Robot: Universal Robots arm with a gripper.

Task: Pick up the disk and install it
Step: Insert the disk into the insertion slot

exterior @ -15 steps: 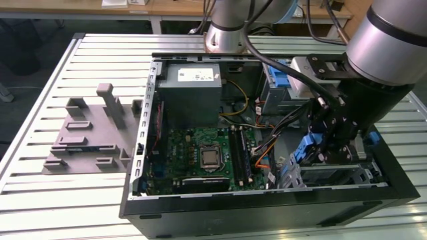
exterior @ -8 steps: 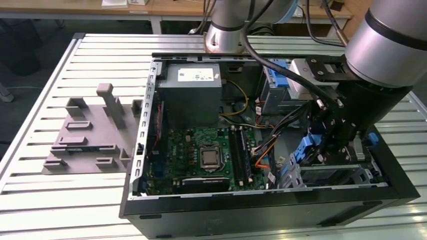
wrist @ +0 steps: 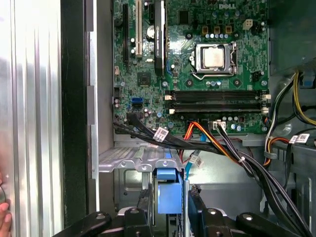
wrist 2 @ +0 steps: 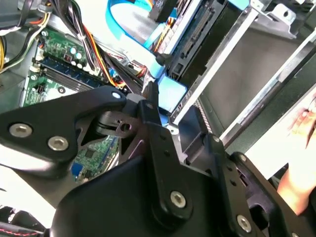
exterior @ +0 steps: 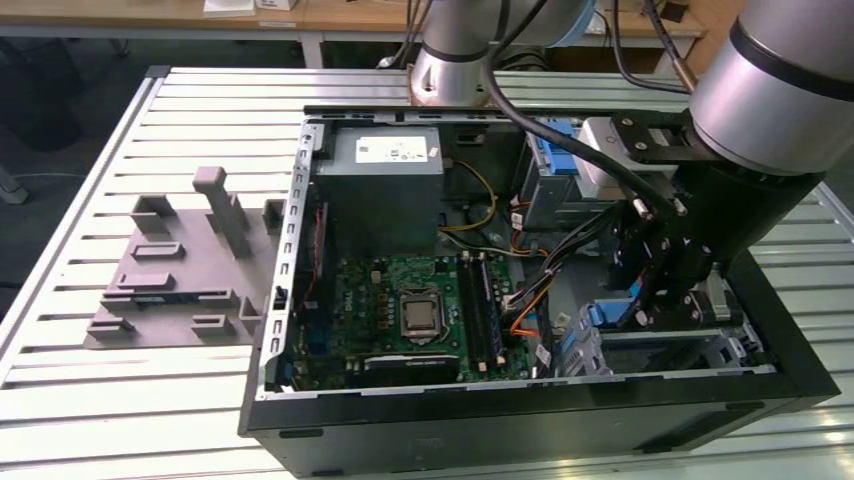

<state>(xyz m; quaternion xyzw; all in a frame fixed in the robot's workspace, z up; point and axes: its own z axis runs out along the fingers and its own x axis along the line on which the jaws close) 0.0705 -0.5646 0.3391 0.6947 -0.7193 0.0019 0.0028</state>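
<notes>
The disk (wrist: pixel 169 193) shows its blue carrier frame end-on between my two black fingers in the first wrist view. My gripper (wrist: pixel 169 205) is shut on the disk, low in the case at the silver drive cage (wrist: pixel 129 159). In the second wrist view the disk's blue frame (wrist 2: pixel 174 95) sits at the mouth of the cage rails, with one fingertip (wrist 2: pixel 150 93) pressed against it. In the exterior view my gripper (exterior: pixel 654 310) hangs inside the open computer case (exterior: pixel 283 300) near its front corner on that view's right, with a bit of blue of the disk (exterior: pixel 603 312) beside it.
The green motherboard (exterior: pixel 400 310) lies in the case's middle, and the grey power-supply box (exterior: pixel 387 185) sits behind it. Black and orange cables (wrist: pixel 207 140) run close over the cage. A grey moulded fixture (exterior: pixel 180 270) lies on the slatted table. A person's hand (wrist 2: pixel 301 123) is near the case.
</notes>
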